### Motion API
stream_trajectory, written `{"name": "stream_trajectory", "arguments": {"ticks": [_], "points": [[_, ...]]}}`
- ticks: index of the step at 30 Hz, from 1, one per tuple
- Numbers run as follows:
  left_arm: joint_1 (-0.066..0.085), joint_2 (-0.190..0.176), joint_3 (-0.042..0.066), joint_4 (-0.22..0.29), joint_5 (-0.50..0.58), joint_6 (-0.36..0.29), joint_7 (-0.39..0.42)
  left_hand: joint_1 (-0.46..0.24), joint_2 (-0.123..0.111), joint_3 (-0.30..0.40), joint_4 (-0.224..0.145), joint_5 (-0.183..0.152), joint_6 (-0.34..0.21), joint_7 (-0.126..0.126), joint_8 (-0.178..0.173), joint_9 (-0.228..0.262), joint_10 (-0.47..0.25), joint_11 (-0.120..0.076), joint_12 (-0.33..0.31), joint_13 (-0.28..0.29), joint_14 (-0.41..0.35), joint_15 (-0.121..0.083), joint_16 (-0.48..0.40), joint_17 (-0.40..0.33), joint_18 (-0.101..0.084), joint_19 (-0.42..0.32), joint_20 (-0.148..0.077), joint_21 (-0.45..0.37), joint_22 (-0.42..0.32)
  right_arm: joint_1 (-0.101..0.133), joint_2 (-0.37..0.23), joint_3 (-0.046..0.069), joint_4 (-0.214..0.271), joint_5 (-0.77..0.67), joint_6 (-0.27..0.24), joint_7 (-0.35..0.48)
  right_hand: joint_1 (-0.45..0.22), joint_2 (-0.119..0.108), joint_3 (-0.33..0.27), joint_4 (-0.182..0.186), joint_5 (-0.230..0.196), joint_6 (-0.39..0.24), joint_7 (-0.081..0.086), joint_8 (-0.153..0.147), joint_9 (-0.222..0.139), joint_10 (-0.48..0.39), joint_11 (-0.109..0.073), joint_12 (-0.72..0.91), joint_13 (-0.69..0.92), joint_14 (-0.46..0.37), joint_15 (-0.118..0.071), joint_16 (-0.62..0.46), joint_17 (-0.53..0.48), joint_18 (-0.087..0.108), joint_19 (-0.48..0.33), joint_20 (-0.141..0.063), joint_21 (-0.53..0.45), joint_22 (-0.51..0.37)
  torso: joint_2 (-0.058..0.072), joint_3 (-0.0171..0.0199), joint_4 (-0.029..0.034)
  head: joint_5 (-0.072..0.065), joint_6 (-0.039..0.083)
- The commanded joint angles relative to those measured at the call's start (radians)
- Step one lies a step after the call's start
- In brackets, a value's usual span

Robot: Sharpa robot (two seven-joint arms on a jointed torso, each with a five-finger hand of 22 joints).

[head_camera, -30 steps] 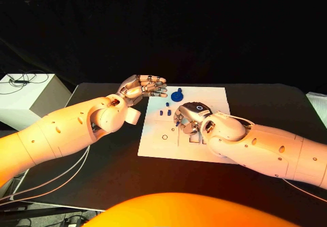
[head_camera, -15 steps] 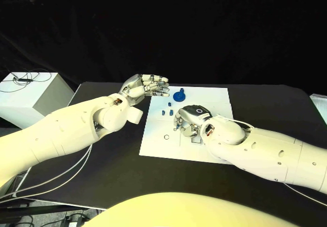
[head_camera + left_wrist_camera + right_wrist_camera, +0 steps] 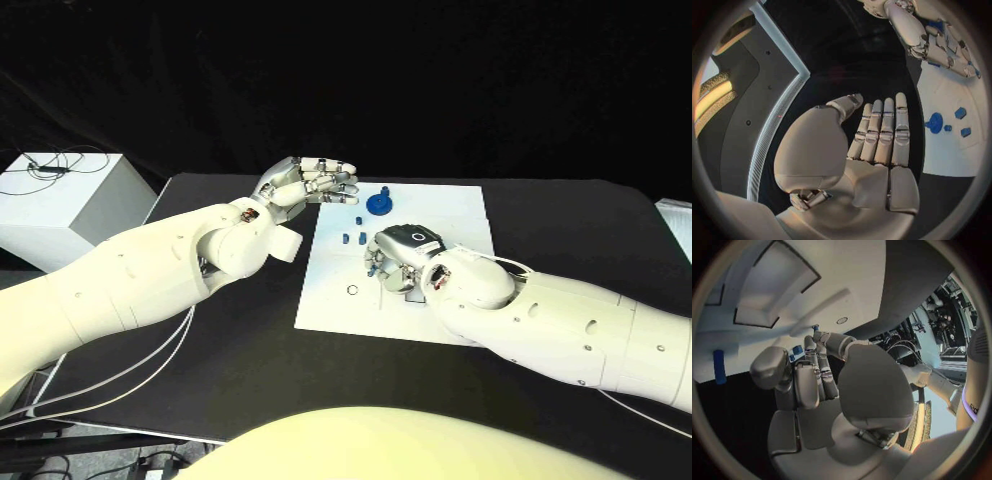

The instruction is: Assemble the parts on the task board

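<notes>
My right robot hand [image 3: 400,252] is nearest, palm down over the middle of the task board [image 3: 454,210], fingers curled toward the white plate. In the right wrist view the fingers [image 3: 812,372] bend in together with the fingertips close to the board surface, and a bit of blue shows at the fingertips. That hand is pinching a small blue part, the fingers hide most of it. One long blue part [image 3: 719,367] lies flat on the board off to the side of that hand, apart from it. A small ring mark [image 3: 352,290] on the board sits just beside my right robot hand, on the side toward my left arm.

Just beyond my right robot hand, small blue parts [image 3: 351,237] lie on the board, not touched. Farther on, the round blue part [image 3: 378,203] sits near the far edge of the board.

My left robot hand [image 3: 307,182] is raised off the black worktop [image 3: 577,215] beside the far left corner of the board, palm sideways, released, fingers [image 3: 883,130] straight and side by side, holding nothing. The round blue part [image 3: 934,122] and small blue parts lie just past its fingertips, well apart from it.
</notes>
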Motion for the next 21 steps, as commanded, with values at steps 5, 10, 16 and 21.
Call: {"name": "stream_trajectory", "arguments": {"ticks": [5, 10, 16, 21], "points": [[-0.001, 0.002, 0.001, 0.001, -0.005, 0.014, 0.011, -0.008, -0.001, 0.001, 0.007, 0.000, 0.002, 0.003, -0.004, -0.001, -0.007, -0.001, -0.001, 0.001, 0.002, 0.007, -0.006, 0.001, 0.002, -0.001, 0.005, -0.003, -0.001, -0.003, 0.006, 0.000, -0.010, -0.013, 0.008, -0.011, 0.002, 0.011, 0.004, 0.000, 0.003, 0.003, 0.001, 0.006, 0.001, 0.019, -0.009, 0.004, 0.001, 0.043, -0.009, 0.006, 0.002, -0.012, -0.001, -0.005, 0.003, 0.001, 0.000, -0.0001, -0.0001, 0.001, 0.000], [-0.001, 0.002, 0.001, 0.001, -0.005, 0.017, 0.010, -0.007, -0.001, 0.001, 0.007, 0.000, 0.002, 0.004, -0.004, -0.001, -0.008, -0.001, -0.001, 0.001, 0.001, 0.007, -0.007, 0.001, 0.002, -0.001, 0.005, -0.005, -0.002, -0.004, 0.009, 0.000, -0.018, -0.013, 0.017, -0.013, 0.002, 0.011, 0.005, -0.001, 0.004, 0.003, 0.001, 0.006, 0.001, 0.020, -0.009, 0.004, 0.001, 0.043, -0.009, 0.006, 0.001, -0.012, -0.001, -0.005, 0.003, 0.001, 0.001, -0.0004, 0.0005, 0.001, 0.000], [-0.001, 0.002, 0.001, 0.001, -0.005, 0.019, 0.009, -0.007, -0.001, 0.001, 0.007, 0.000, 0.002, 0.004, -0.004, -0.001, -0.008, -0.001, -0.001, 0.001, 0.001, 0.007, -0.007, 0.001, 0.002, -0.001, 0.005, -0.005, -0.002, -0.008, 0.014, 0.000, -0.024, -0.013, 0.024, -0.013, 0.002, 0.011, 0.005, -0.001, 0.004, 0.003, 0.001, 0.006, 0.001, 0.020, -0.009, 0.004, 0.001, 0.043, -0.009, 0.006, 0.001, -0.012, -0.001, -0.005, 0.003, 0.001, 0.001, -0.0001, 0.0009, 0.002, 0.000], [-0.001, 0.002, 0.001, 0.001, -0.005, 0.021, 0.008, -0.007, -0.001, 0.001, 0.008, 0.000, 0.002, 0.004, -0.005, -0.002, -0.008, -0.001, -0.001, 0.001, 0.001, 0.007, -0.008, 0.001, 0.002, -0.002, 0.006, -0.007, -0.003, -0.010, 0.018, 0.000, -0.030, -0.013, 0.028, -0.012, 0.001, 0.011, 0.005, -0.001, 0.004, 0.002, 0.001, 0.006, 0.001, 0.020, -0.009, 0.003, 0.001, 0.043, -0.009, 0.006, 0.000, -0.011, -0.001, -0.005, 0.001, -0.001, 0.001, -0.0001, 0.0009, 0.003, 0.000]]}}
